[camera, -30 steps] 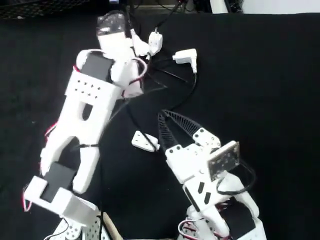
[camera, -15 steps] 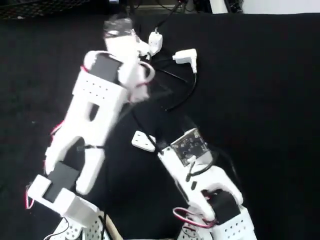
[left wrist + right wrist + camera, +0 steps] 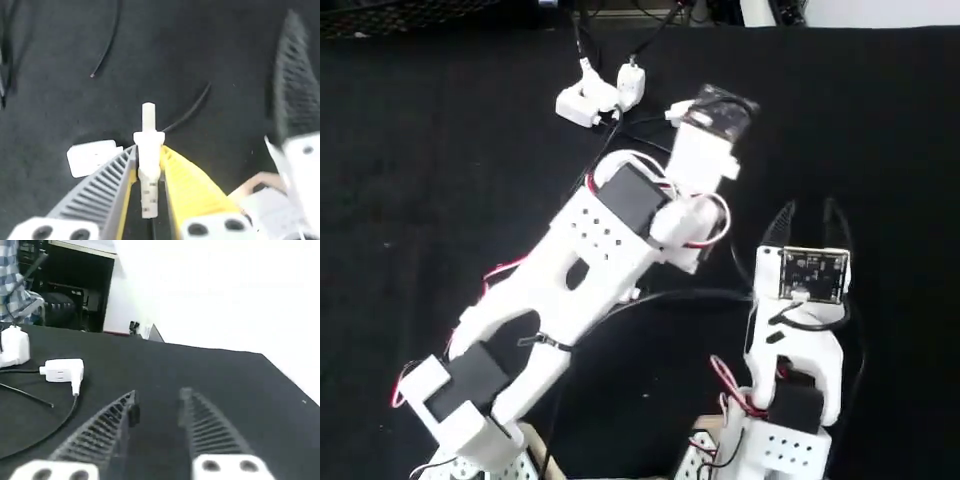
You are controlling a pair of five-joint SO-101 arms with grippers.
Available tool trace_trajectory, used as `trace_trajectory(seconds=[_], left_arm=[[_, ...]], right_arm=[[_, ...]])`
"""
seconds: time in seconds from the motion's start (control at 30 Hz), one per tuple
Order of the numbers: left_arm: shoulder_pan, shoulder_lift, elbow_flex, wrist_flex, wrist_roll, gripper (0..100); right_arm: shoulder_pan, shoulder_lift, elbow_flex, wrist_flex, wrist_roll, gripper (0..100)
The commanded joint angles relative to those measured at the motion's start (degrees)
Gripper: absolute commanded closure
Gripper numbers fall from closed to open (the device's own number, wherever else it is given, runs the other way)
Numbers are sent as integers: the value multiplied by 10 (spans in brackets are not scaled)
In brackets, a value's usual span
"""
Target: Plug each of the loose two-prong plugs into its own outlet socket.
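My left gripper [image 3: 148, 149] is shut on a slim white plug [image 3: 148, 122], whose tip sticks out past the fingertips above the black cloth. A flat white block [image 3: 93, 158] lies on the cloth just beside it. In the high view the left arm [image 3: 610, 230] slants across the middle, and its wrist [image 3: 715, 120] covers the gripper. My right gripper [image 3: 157, 402] stands open and empty, high over the cloth, near the front right [image 3: 808, 215]. A white outlet block with a cable [image 3: 62, 370] [image 3: 678, 112] lies well ahead of it, partly showing beside the left wrist.
Two more white plug blocks [image 3: 582, 103] [image 3: 630, 85] sit at the far edge with black cables [image 3: 650, 45] running off the table. Loose black cable [image 3: 187, 112] crosses the cloth. The right gripper's black finger [image 3: 295, 95] is close beside the left gripper.
The left arm swung from the far-left blocks to the table's middle. The right arm turned from pointing left to pointing straight away. The white piece at mid-table is now under the left arm.
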Motion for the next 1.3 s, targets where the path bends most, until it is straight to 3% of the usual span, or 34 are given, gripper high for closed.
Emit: trace_trajectory(seconds=[0.0, 0.27, 0.43, 0.73, 0.93, 1.27], left_arm=[[9, -9, 1, -6, -51, 971], [-45, -15, 0, 52, -57, 970], [-29, -18, 5, 97, -119, 970], [43, -140, 39, 95, -122, 970], [43, -193, 109, 93, -124, 970], [-36, -267, 249, 10, -124, 970]], right_arm=[[15, -29, 36, -33, -55, 988], [31, -24, 76, -55, -93, 987], [18, -24, 74, -48, -241, 987], [-125, -23, 39, -47, -310, 987], [-215, -23, 31, -52, -320, 987], [-298, -23, -82, -13, -322, 987]])
